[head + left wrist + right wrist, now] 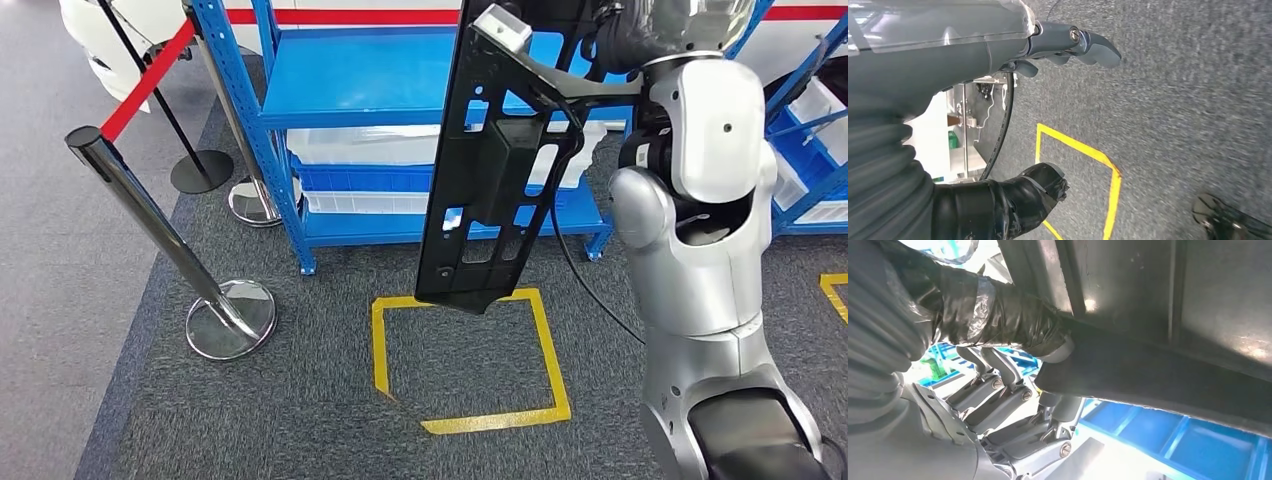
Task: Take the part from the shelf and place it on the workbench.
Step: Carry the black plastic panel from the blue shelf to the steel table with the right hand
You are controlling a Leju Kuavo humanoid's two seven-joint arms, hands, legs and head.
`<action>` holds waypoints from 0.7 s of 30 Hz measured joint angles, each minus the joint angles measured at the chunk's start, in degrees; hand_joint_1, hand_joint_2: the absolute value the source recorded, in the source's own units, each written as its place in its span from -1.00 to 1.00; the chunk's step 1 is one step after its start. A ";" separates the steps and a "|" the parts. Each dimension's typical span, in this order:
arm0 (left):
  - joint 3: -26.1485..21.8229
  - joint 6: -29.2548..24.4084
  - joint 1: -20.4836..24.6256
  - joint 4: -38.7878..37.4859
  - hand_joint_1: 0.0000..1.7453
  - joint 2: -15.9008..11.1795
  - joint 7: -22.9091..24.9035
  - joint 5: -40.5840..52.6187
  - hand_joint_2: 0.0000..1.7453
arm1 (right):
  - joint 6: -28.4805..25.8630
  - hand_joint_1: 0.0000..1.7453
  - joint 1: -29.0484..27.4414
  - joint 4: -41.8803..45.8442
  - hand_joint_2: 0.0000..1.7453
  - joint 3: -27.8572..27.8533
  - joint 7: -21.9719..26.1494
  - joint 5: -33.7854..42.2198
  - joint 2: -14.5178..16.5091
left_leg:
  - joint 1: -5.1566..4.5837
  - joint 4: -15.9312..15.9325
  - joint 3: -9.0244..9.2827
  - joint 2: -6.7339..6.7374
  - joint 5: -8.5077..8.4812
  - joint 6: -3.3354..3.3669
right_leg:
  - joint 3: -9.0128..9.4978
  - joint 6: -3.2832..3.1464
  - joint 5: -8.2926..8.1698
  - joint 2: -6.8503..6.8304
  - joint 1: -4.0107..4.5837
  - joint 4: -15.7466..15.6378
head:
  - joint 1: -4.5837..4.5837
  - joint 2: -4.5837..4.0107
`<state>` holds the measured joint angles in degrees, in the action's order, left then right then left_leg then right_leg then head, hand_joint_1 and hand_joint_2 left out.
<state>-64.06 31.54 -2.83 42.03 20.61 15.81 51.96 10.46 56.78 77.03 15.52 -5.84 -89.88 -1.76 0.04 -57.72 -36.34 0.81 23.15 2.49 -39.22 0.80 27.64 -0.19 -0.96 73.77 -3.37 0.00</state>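
The part is a long black plastic panel with cut-outs and a boxy block at its middle. It hangs upright in front of the blue shelf, its lower end above the carpet. My right hand grips it near its upper end. In the right wrist view the taped black thumb presses on the part, with the grey fingers curled below its edge. My left hand hangs over the grey carpet, fingers and thumb apart, holding nothing.
A yellow taped square marks the carpet under the part. White trays lie on the lower shelf. Chrome stanchions with a red belt stand at the left. Another blue rack stands at the right.
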 joint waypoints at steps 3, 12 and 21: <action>0.80 0.09 -0.21 0.14 -1.00 0.05 0.33 -0.59 1.00 | -0.09 1.00 0.40 0.07 1.00 0.04 0.10 0.00 0.10 | -0.27 -0.54 -2.15 -0.05 -1.91 -0.43 | 9.69 -1.39 1.78 -0.23 0.96 -11.68 | -0.05 0.01; 1.42 0.46 -0.99 0.97 -1.00 -0.33 0.50 -1.10 1.00 | -0.13 1.00 0.67 -0.58 1.00 0.09 1.28 -0.02 0.52 | 0.60 -14.13 -6.29 -0.58 8.27 -3.24 | 6.37 -3.09 -2.67 -0.59 0.60 -16.68 | -0.02 0.00; 2.63 1.76 -1.84 3.21 -1.00 -0.46 2.17 -5.04 1.00 | 0.10 1.00 1.35 -1.43 1.00 0.09 1.86 -0.01 1.50 | 0.93 1.18 8.97 -1.05 6.82 -2.75 | -0.14 -0.18 -8.70 -0.71 -0.05 -15.52 | 0.02 0.01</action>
<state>-61.43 33.30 -4.67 45.24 20.15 17.98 46.92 10.56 58.13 75.60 15.61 -3.97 -89.88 -0.27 0.97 -56.54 -27.37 -0.24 29.97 -0.26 -39.35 0.63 18.95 -0.91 -1.02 58.26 -3.35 0.01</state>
